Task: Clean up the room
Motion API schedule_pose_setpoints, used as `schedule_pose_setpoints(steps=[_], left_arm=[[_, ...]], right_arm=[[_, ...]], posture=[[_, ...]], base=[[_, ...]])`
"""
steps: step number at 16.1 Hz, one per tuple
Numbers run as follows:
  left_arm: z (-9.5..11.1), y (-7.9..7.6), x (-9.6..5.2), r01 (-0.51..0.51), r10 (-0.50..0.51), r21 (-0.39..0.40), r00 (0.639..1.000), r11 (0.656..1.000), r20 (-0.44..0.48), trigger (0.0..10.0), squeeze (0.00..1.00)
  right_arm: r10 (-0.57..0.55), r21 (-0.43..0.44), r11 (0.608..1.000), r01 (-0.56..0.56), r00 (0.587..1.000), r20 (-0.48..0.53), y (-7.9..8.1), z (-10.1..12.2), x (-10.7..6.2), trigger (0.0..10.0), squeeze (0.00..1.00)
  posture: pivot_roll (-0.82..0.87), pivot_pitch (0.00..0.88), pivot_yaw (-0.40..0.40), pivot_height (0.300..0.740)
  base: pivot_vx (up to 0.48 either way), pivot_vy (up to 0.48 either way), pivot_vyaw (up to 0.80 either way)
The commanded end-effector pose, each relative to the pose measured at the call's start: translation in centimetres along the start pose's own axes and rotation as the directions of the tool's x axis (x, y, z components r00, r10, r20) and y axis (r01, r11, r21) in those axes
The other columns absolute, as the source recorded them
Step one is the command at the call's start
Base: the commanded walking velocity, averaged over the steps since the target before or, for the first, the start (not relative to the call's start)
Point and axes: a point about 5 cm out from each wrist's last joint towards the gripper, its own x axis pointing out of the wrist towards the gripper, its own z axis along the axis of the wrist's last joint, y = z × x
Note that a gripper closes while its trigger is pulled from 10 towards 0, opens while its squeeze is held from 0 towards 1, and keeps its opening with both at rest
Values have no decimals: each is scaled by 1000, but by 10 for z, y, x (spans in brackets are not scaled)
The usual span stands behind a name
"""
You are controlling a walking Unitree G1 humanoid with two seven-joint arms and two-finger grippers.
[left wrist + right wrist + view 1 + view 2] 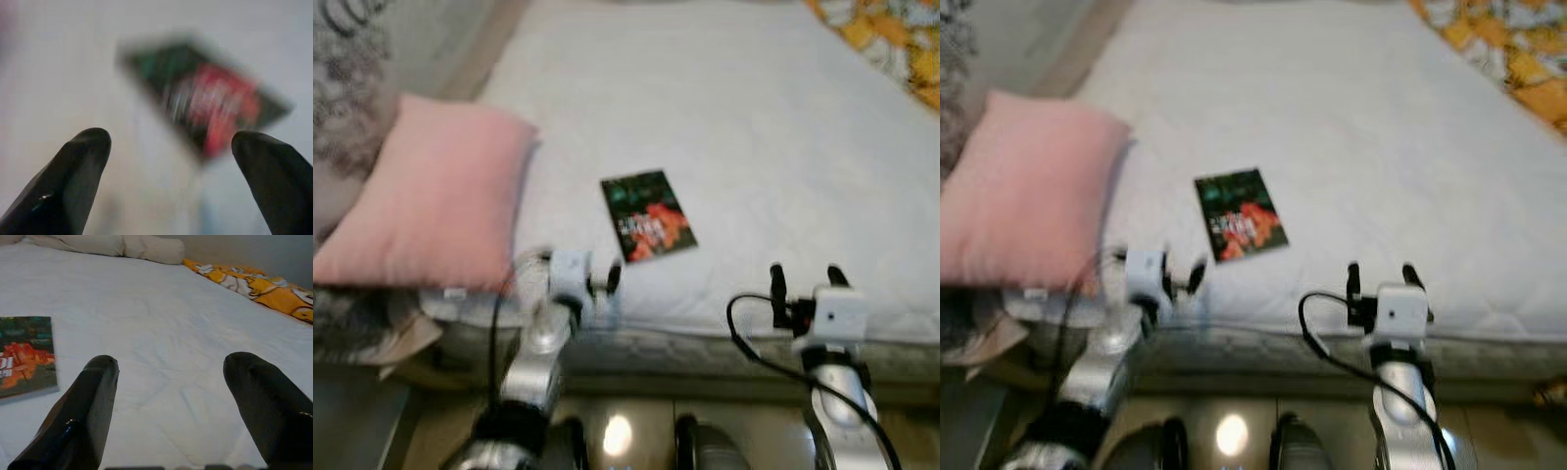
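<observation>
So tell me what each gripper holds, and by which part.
Nothing is held. The left gripper is open near the book; the right gripper is open above the bed.

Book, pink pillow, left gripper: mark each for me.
book point(648, 216), left eye view, middle of its cover
pink pillow point(435, 191), left eye view, centre of its top face
left gripper point(171, 147), left wrist view, midway between its open fingertips

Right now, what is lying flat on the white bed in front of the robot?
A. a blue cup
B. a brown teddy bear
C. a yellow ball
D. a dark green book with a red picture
D: a dark green book with a red picture lies flat on the white quilted bed, just beyond the left pincer.
</observation>
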Motion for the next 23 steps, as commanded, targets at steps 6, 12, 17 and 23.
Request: schedule_pose_setpoints(steps=[6,12,17,23], left_arm=[[30,-4,-46,-102,8,304,955,947,295,10000,0],[35,4,-27,-109,78,159,979,981,188,10000,0],[31,11,-15,-118,100,159,988,980,117,10000,0],[32,1,-16,-80,68,108,992,991,107,10000,0]], right_arm=[[-18,32,999,19,1000,-12,7,-3,-4,10000,0],[-19,67,998,16,999,46,19,7,21,10000,0],[12,71,997,-16,998,57,28,8,30,10000,0],[20,68,997,-24,998,64,29,7,31,10000,0]], posture=[[-126,148,35,736],[-79,79,44,736],[-63,71,34,736],[-63,74,34,736]], base=[[0,0,0],[0,-157,0],[0,-251,0],[449,0,0]])
